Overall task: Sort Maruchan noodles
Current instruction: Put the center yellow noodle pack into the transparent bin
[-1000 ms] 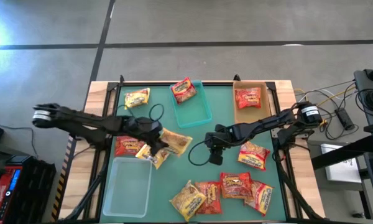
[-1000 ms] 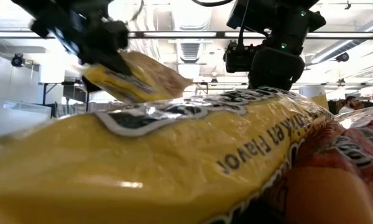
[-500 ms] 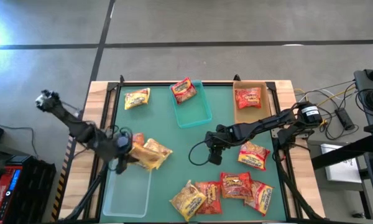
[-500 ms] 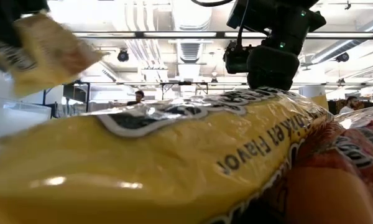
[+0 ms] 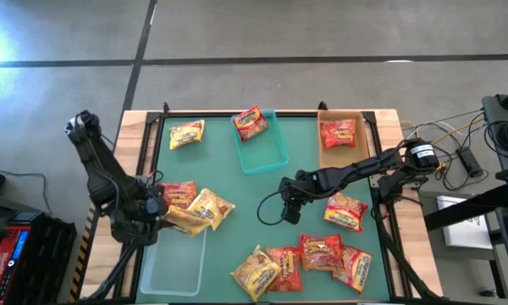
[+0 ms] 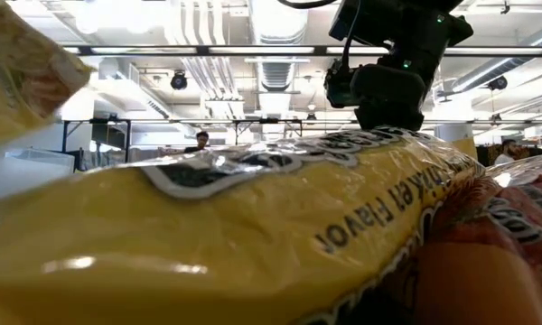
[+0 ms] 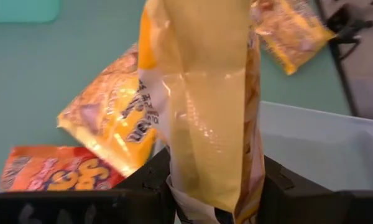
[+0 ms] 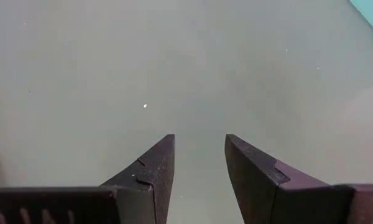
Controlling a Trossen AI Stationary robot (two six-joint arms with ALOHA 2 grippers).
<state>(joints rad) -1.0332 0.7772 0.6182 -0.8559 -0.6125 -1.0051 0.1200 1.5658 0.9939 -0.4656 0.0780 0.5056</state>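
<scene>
My left gripper (image 5: 159, 213) is at the table's left and is shut on a yellow Maruchan noodles packet (image 5: 186, 222) over the far end of the clear bin (image 5: 176, 258). A second yellow packet (image 5: 213, 203) lies against the first; I cannot tell whether the fingers have it too. A red packet (image 5: 179, 193) lies flat on the mat beside them. My right gripper (image 8: 199, 155) hangs open over bare mat at mid-table (image 5: 295, 202). In the low view the held packet (image 6: 18, 72) shows at upper left. My left gripper pinches one end of the yellow packet (image 7: 205, 186) between its two fingers. The fingers slant down from the table's left side. The packet sits edge-on in the gap and reaches away from the fingers toward the table's right, lifted clear of the mat.
A teal bin (image 5: 275, 157) has a red packet (image 5: 250, 123) on its far rim, and a tan bin (image 5: 322, 157) holds another red packet (image 5: 339, 134). A yellow packet (image 5: 186, 134) lies far left and a red one (image 5: 345, 212) lies right. Several packets (image 5: 305, 258) cluster near the front edge and block the low view.
My left gripper has swung from the middle of the mat toward the table's left edge and rolled, carrying the yellow packet clear of the mat to the clear bin's far end. The second yellow packet came along with it. The red packet stayed in place.
</scene>
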